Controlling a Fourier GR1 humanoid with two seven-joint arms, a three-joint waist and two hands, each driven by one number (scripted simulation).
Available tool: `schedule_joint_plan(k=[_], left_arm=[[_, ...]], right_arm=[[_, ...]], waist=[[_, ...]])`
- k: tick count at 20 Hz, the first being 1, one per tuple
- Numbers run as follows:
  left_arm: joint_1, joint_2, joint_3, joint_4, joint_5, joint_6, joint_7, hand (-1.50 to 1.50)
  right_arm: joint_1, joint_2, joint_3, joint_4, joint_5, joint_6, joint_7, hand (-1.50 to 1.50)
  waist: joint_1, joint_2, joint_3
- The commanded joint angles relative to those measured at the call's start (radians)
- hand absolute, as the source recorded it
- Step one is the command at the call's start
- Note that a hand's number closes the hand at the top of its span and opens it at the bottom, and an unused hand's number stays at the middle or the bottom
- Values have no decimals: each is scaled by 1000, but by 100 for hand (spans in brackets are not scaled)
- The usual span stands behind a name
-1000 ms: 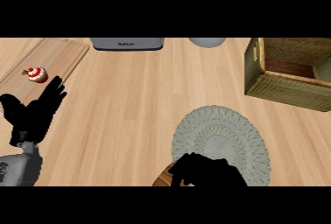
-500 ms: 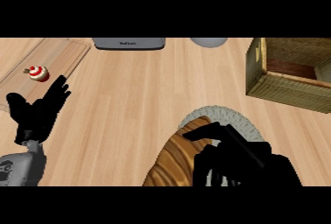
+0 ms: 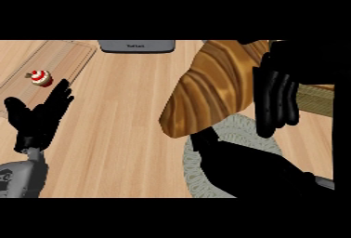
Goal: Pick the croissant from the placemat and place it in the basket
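A large golden-brown croissant is held up close to the view, filling the upper right. My right hand is shut on it, dark fingers curled over its right side, the palm and wrist below. Beneath them lies the round grey-green placemat, mostly covered. Only a strip of the woven basket shows at the right, behind the hand. My left hand rests open at the left, fingers up.
A small red-and-white cupcake sits on a wooden board at the upper left. A grey appliance stands at the counter's back edge. Bare wooden counter stretches across the middle.
My right hand has risen with the croissant off the placemat toward the view and the basket, now hiding most of the basket. The left hand has stayed put.
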Motion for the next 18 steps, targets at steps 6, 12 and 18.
schedule_joint_plan(k=[6,12,18], left_arm=[[-22,-5,-10,-15,-20,17,19,0],[8,-3,6,-4,-9,-3,-15,0],[-37,-4,-4,-48,-17,14,72,0]], right_arm=[[-167,-185,-277,272,-21,108,-19,150],[-148,-312,-405,445,-63,85,-199,150],[-43,-403,-483,449,-116,91,-319,150]], waist=[[-3,4,2],[2,7,2],[-5,4,2]])
